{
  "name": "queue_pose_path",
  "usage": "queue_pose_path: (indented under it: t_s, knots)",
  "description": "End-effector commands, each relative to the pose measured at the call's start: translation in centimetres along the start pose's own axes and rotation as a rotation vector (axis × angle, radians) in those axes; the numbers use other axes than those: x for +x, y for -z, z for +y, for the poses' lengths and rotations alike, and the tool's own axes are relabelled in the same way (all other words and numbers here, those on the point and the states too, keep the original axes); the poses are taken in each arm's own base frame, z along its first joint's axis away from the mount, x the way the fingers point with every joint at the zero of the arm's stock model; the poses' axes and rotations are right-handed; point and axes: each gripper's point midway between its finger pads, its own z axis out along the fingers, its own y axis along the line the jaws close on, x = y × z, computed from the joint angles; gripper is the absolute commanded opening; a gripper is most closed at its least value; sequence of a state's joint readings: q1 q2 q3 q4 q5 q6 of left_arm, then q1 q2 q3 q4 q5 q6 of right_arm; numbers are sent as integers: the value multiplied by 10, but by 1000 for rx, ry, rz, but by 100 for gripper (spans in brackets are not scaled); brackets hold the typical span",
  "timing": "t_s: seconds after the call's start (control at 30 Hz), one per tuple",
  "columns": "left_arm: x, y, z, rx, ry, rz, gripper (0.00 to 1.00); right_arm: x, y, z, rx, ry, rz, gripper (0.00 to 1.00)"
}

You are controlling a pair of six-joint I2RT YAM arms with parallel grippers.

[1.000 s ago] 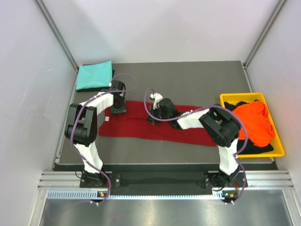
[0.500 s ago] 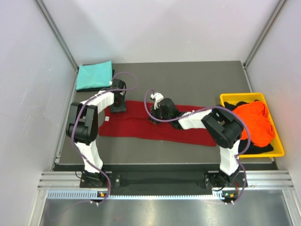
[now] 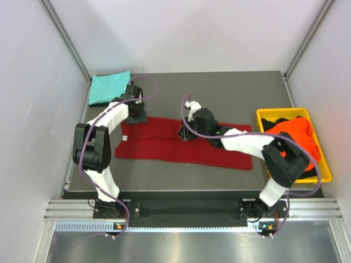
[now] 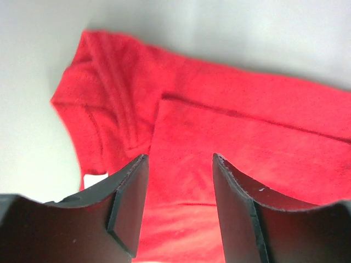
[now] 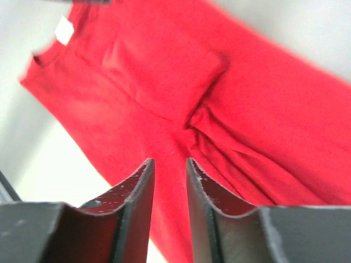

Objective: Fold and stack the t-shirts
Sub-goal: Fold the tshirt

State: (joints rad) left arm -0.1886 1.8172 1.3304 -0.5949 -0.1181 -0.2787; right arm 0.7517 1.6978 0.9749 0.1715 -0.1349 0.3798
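"Where's the red tee (image 3: pixel 164 148)?"

"Lying flat in a long strip just left of the bin (image 3: pixel 324 174), one end close beside the bin's rim. The orange tee (image 3: pixel 299 137) and black tee (image 3: pixel 272 123) are heaped inside the bin. The teal tee (image 3: pixel 109 87) sits folded well off to the bin's left, further back."

"And the claws?"

"The left gripper (image 3: pixel 137 115) hangs over the strip's end farthest from the bin, jaws spread with nothing between them. The right gripper (image 3: pixel 185 133) is over the middle. Its jaws are parted only a little and the cloth lies loose underneath, so it's pinching nothing."

"How will it handle?"

"Light and limp, I'd say. It'll sag and crease rather than keep a shape, and one thin layer could slip from a pinch. I'd grab the doubled long edge, one claw toward each end."
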Motion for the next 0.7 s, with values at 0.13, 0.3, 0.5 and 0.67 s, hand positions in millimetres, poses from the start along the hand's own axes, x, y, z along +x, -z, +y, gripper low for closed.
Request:
queue_pose_path:
  t_s: [0.13, 0.3, 0.5, 0.67]
  knots:
    - [-30, -25, -13, 44, -8, -24, 55, -16, 57, -91, 290, -175, -12, 16]
    - [-34, -46, 0, 0, 7, -25, 56, 13, 89, -158, 492, -239, 22, 12]
    - [-20, -71, 14, -43, 53, 24, 56, 61, 130, -228, 743, -310, 104, 9]
    - [-20, -80, 16, -60, 61, 32, 56, 79, 154, -254, 879, -406, 107, 11]
